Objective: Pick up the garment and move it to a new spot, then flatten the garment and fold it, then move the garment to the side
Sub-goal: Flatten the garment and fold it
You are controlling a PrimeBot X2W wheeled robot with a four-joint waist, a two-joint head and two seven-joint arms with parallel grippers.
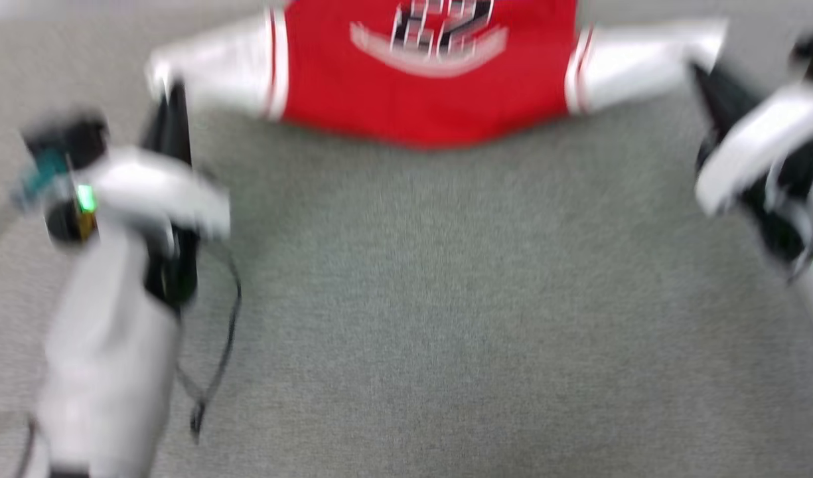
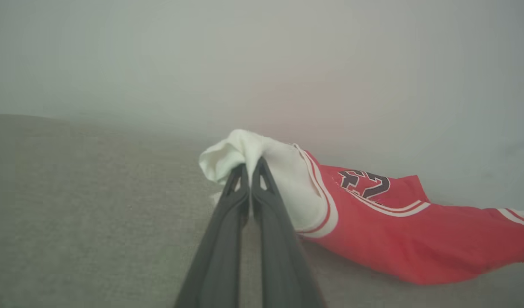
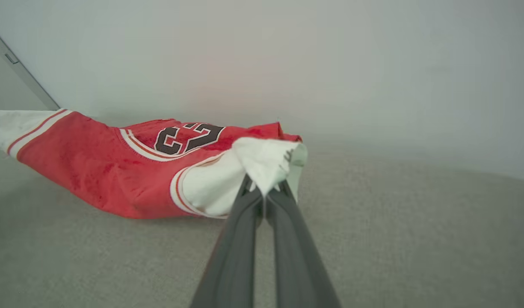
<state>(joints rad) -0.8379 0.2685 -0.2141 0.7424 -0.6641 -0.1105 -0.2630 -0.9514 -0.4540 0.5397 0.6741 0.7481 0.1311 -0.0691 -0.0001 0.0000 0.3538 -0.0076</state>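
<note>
- So, L gripper [image 2: 250, 167], lower centre of L wrist view: fingers pressed together, pinching the end of a white sleeve [image 2: 296, 192] of the garment [image 2: 394, 231].
- R gripper [image 3: 265, 194], lower centre of R wrist view: same, closed on the other white sleeve [image 3: 210, 188], w/ cloth bunched over the tips.
- Head view (quite blurred): garment at top centre, number at the top edge, sleeves stretched to upper left & upper right, one to each gripper.
- Lower red edge sags mid-frame toward the grey carpet [image 1: 446, 299]; can't tell if it touches.
- Black cable [image 1: 223, 345] hangs beside L forearm [image 1: 107, 372], lower left.
</note>
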